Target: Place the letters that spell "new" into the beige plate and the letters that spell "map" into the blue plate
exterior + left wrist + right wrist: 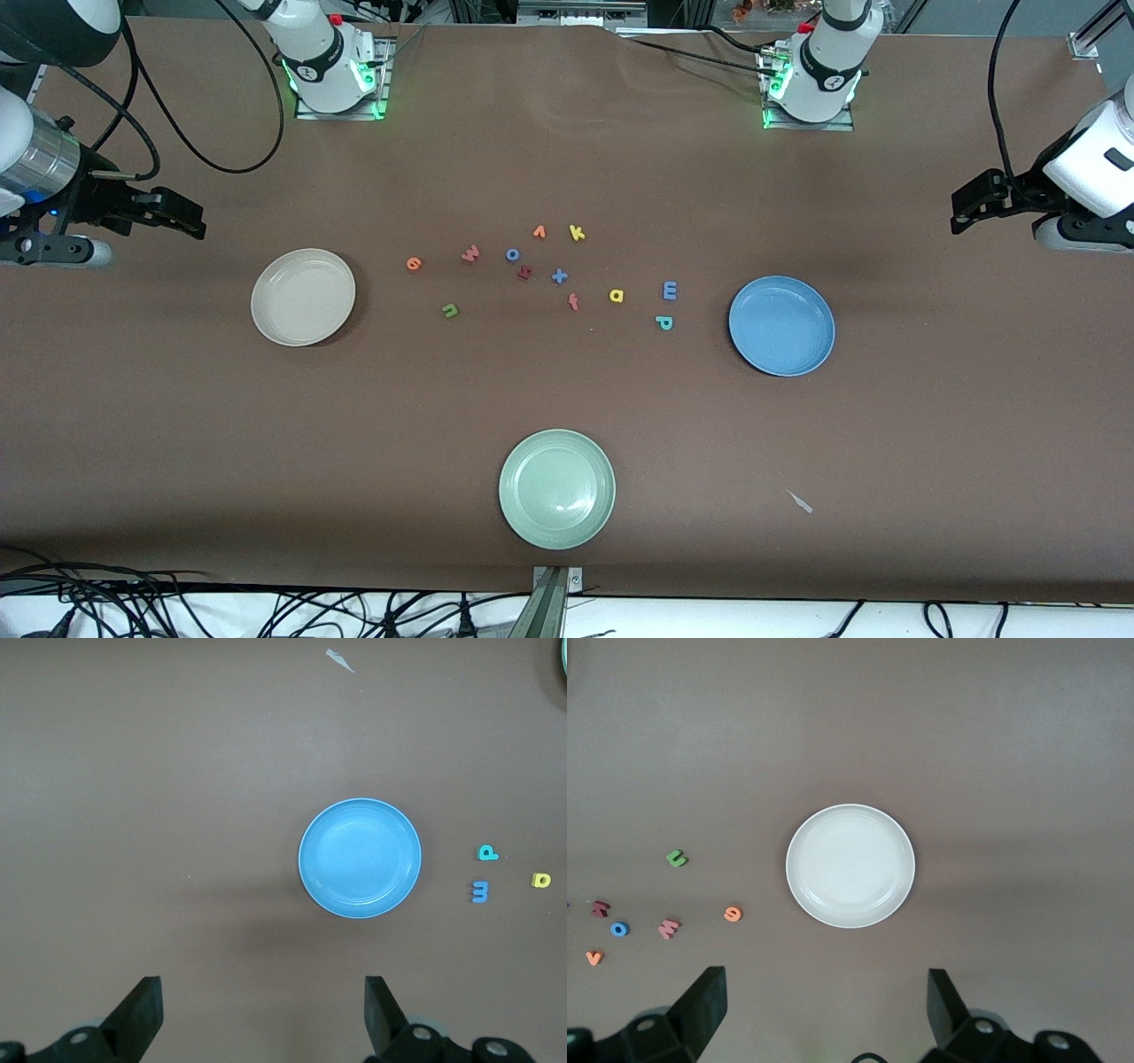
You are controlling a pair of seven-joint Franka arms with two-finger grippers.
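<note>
The beige plate lies empty toward the right arm's end. Beside it on the table are the orange "e", pinkish "w" and green "n". The blue plate lies empty toward the left arm's end, with the blue "m", yellow "a" and teal "p" close by. My right gripper hangs open, high over bare table at its end. My left gripper does the same at the other end.
Among the middle cluster lie a blue "o", a dark red letter, a blue cross, a red "f", an orange "v" and a yellow "k". A pale green plate sits near the front edge, a white scrap beside it.
</note>
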